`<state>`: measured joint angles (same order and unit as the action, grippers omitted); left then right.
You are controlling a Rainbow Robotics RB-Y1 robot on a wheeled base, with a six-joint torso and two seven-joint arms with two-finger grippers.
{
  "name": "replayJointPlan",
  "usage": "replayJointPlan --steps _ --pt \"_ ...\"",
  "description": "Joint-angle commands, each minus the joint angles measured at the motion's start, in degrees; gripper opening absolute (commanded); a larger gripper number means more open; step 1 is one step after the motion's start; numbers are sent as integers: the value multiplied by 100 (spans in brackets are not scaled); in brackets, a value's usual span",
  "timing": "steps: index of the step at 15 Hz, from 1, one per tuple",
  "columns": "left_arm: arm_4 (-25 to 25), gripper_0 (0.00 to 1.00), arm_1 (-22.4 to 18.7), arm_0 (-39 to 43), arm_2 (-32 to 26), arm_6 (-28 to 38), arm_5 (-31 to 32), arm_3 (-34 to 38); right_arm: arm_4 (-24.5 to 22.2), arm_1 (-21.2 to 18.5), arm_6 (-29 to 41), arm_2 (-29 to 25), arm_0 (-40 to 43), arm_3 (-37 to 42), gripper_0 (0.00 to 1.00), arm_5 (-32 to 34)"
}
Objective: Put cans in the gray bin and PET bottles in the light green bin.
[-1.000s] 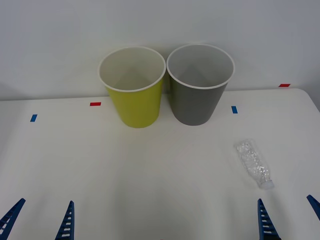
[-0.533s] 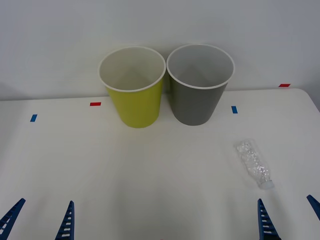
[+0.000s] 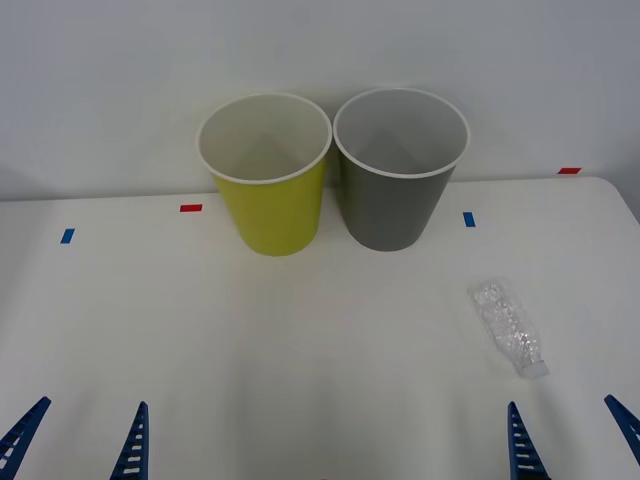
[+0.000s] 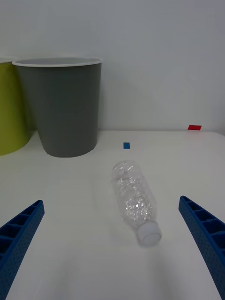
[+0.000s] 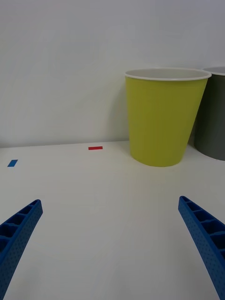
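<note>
Our right gripper (image 3: 573, 440), fingers wide apart & holding nothing, hangs near the small clear dimpled plastic bottle w/ white cap (image 3: 508, 326); left gripper (image 3: 82, 440) also open & empty, but far from it.

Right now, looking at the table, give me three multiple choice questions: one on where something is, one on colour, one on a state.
1. Where does the PET bottle lie?
A. inside the gray bin
B. on the table ahead of the right claw
C. beside the left claw

2. What colour is the bin on the robot's left?
A. yellow-green
B. red
C. black

3. How is the right claw?
A. shut on the bottle
B. open, holding nothing
C. shut on a bin rim

Answers: 1 B, it lies on its side on the white table. 2 A, the light green bin stands left of the gray bin. 3 B, its fingers are spread.
</note>
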<state>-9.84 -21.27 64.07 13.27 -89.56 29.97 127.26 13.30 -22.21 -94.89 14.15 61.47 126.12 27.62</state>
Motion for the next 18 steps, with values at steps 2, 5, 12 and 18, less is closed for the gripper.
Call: replayJointPlan --steps 2,5,12,18 --pt "0 100 0 0 0 0 0 0 15 15 -91 18 -13 27 100 -2" --pt "0 100 0 0 0 0 0 0 41 58 -126 18 -13 27 100 16" --pt "0 100 0 0 0 0 0 0 340 6 -65 -325 -689 246 100 -925" --pt "0 100 0 0 0 0 0 0 947 217 -21 -1116 -1129 1064 100 -3219"
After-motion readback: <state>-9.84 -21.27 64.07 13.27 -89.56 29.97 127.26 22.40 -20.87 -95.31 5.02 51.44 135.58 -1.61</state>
